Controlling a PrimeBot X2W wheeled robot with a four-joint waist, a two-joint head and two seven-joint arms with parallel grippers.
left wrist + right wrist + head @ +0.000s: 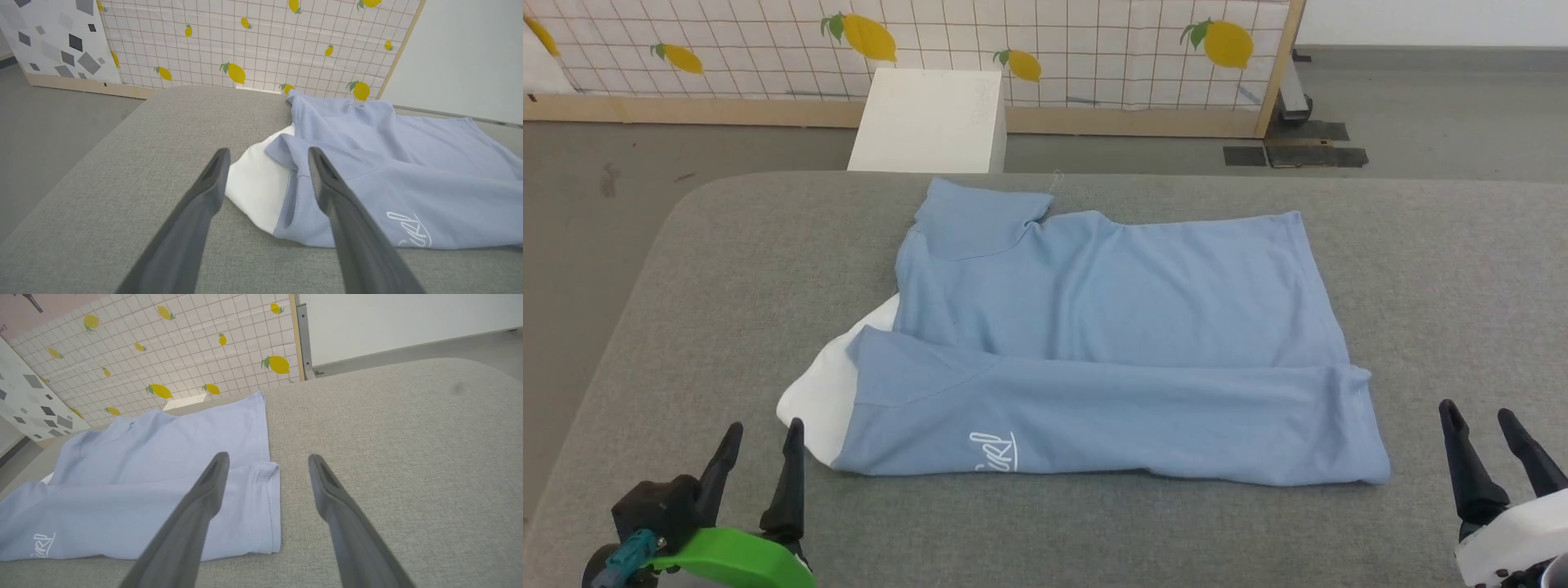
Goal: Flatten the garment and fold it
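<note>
The garment point(1111, 327) lay partly folded on the grey desk point(1437, 269); left gripper point(766, 425) and right gripper point(1475, 409) stood released, fingers spread, grasping nothing

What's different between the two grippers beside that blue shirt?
The left gripper has a green and black base; the right gripper has a white one. The left gripper faces the white panel of the light blue knit T-shirt; the right gripper sits off its hemmed end. Both stand open and empty.
</note>
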